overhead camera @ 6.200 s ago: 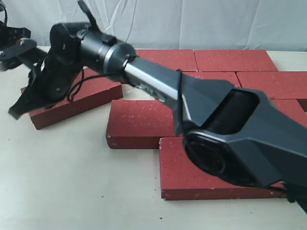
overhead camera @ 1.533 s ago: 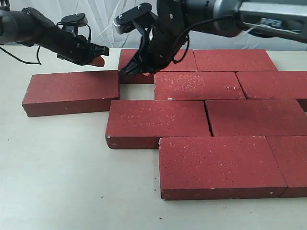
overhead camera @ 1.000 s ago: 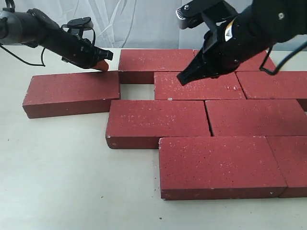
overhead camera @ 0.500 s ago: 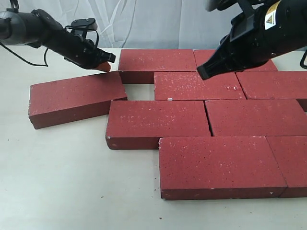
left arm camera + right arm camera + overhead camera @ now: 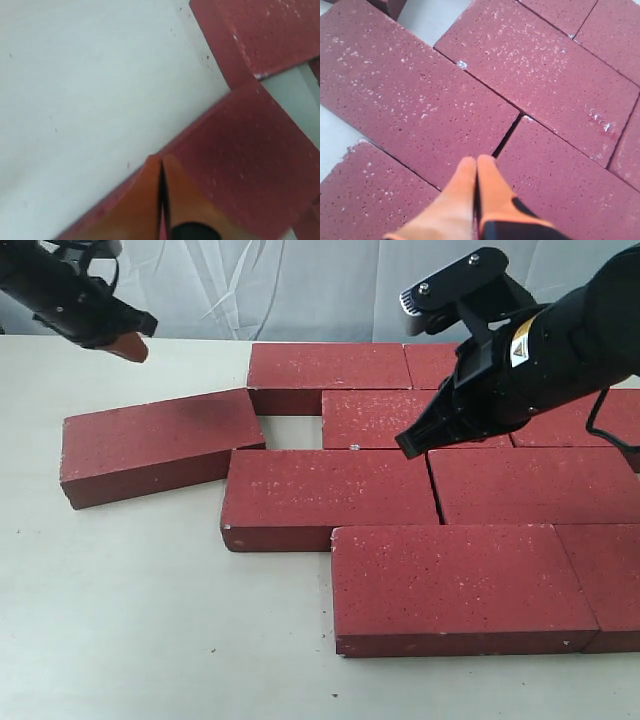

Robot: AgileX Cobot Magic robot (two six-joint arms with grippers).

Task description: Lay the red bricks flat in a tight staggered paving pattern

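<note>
Several red bricks lie flat in staggered rows (image 5: pixel 330 495) on the pale table (image 5: pixel 150 620). One loose red brick (image 5: pixel 160 445) lies askew at the left, its near corner touching the rows, with a small gap (image 5: pixel 290 432) beside it. My left gripper (image 5: pixel 130 345) hovers shut and empty behind that brick, apart from it. The left wrist view shows its orange fingertips (image 5: pixel 161 160) pressed together over the loose brick's edge (image 5: pixel 240 150). My right gripper (image 5: pixel 405 447) hangs shut and empty over the middle bricks; its fingertips (image 5: pixel 476 161) point at a joint between bricks (image 5: pixel 507 135).
A white cloth backdrop (image 5: pixel 300 290) closes off the rear. Bare tabletop lies to the left and front of the bricks. The right arm's dark body (image 5: pixel 540 350) hangs over the back-right bricks and hides parts of them.
The left gripper has pulled up and away to the far left, off the loose brick, which it had pushed askew. The right gripper has come down and leftward over the middle bricks.
</note>
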